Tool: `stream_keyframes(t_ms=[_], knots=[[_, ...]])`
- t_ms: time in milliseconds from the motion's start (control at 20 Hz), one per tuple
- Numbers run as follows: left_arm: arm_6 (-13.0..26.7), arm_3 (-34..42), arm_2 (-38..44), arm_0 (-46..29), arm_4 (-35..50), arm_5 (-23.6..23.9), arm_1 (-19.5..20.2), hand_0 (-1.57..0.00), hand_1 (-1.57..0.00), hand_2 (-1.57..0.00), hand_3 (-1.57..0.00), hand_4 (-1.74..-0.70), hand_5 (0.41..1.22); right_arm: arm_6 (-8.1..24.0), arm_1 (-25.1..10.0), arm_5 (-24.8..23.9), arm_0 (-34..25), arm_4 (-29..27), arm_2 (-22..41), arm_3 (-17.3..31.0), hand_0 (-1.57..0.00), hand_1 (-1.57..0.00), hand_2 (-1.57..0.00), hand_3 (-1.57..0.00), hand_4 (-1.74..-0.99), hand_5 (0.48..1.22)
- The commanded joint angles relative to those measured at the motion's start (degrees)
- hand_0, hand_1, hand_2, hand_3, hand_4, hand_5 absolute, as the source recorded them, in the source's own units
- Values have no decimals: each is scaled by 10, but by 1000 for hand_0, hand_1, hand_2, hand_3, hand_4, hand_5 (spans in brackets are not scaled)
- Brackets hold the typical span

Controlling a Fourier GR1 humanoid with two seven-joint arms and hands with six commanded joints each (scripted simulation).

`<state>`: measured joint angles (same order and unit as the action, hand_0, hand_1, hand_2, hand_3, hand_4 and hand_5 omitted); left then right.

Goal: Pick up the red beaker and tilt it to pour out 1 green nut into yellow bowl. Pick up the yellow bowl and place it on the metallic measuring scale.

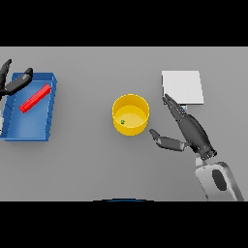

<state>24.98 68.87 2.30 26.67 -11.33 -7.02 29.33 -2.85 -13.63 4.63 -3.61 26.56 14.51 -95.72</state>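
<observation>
Near the table's (87,164) middle stands the yellow bowl (131,115), a green nut (122,122) on its floor. My right hand (189,128) lies just to its right, fingers straight and thumb spread toward the bowl, not touching it. Behind that hand sits the scale (182,86). At far left, my left hand (12,83), fingers relaxed, rests over the blue tray (52,104) holding the red beaker (35,98).

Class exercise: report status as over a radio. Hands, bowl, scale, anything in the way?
Right hand open beside yellow bowl, not touching. Left hand open over blue tray; red beaker lying inside. Green nut in bowl. Scale bare, path clear.
</observation>
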Motion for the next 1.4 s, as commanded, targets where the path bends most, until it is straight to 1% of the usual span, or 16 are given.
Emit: stream_keyframes(t_ms=[0, 100, 150, 250, 400, 450, 550, 600, 700, 750, 850, 1000, 1150, 1250, 1300, 1350], knots=[[5, 5, -1, 2, 0, 0, 0, -13, -11, -11, -11, -800, 673, 12, -17, 11, -22, 20, 8, 12, 1, 1, 1, 1, -1128, 637], [15, 11, 0, -6, 4, -1, -3, -8, -7, -7, -7, -806, 683, -2, -42, 25, -65, 69, 38, 33, 1, 1, 1, 1, -1137, 626], [18, 14, -3, -4, 2, 0, -7, -6, -5, -5, -5, -806, 687, 2, -54, 44, -88, 88, 54, 39, 1, 1, 1, 1, -1142, 627], [18, 11, -2, -3, 6, -5, -5, -3, -3, -3, -3, -811, 688, -15, -76, 71, -124, 121, 83, 46, 1, 1, 1, 1, -1152, 632], [9, 6, 0, -10, 6, -9, -1, -1, -1, -1, -1, -809, 687, -30, -90, 98, -177, 162, 121, 83, 1, 1, 1, 1, -1167, 639], [10, 4, 0, -6, 7, -12, -2, -1, -1, -1, -1, -808, 689, -42, -92, 109, -194, 173, 136, 100, 1, 1, 1, 1, -1164, 641], [2, 5, 4, -15, 7, -9, 2, 0, 0, 0, 0, -805, 692, -60, -89, 119, -220, 189, 159, 127, 1, 1, 1, 1, -1156, 642], [4, 10, 6, -13, 10, -11, 3, 0, 0, 0, 0, -806, 695, -62, -85, 123, -233, 195, 166, 143, 1, 1, 1, 1, -1153, 639], [0, 10, 6, -15, 9, -11, 3, 0, 0, 0, 0, -808, 695, -79, -87, 135, -255, 203, 180, 172, 1, 1, 1, 1, -1156, 642], [6, 3, 7, -7, 8, -11, 3, 1, 1, 1, 1, -808, 696, -84, -86, 147, -267, 206, 188, 185, 1, 1, 1, 1, -1157, 644], [-1, 5, 8, -9, 9, -11, 5, 1, 1, 1, 1, -809, 693, -86, -79, 165, -293, 213, 203, 208, 1, 1, 1, 1, -1157, 652], [4, 7, 8, -9, 13, -20, 7, 1, 1, 1, 1, -806, 700, -88, -67, 186, -318, 225, 225, 242, 1, 1, 1, 1, -1162, 667], [3, 8, 6, -12, 9, -19, 8, 1, 1, 1, 1, -801, 703, -80, -63, 211, -331, 234, 241, 256, 1, 1, 1, 1, -1174, 674], [1, 2, 5, -10, 8, -21, 7, 1, 1, 1, 1, -800, 703, -73, -48, 212, -343, 240, 250, 282, 1, 1, 1, 0, -1181, 674], [-2, 7, 6, -17, 9, -20, 9, 1, 1, 1, 1, -802, 703, -81, -51, 213, -350, 242, 251, 292, 1, 1, 1, -4, -1184, 676], [-2, 8, 6, -17, 9, -23, 11, 1, 1, 1, 1, -797, 704, -81, -49, 217, -355, 241, 251, 299, 1, 1, 1, -8, -1186, 684]])
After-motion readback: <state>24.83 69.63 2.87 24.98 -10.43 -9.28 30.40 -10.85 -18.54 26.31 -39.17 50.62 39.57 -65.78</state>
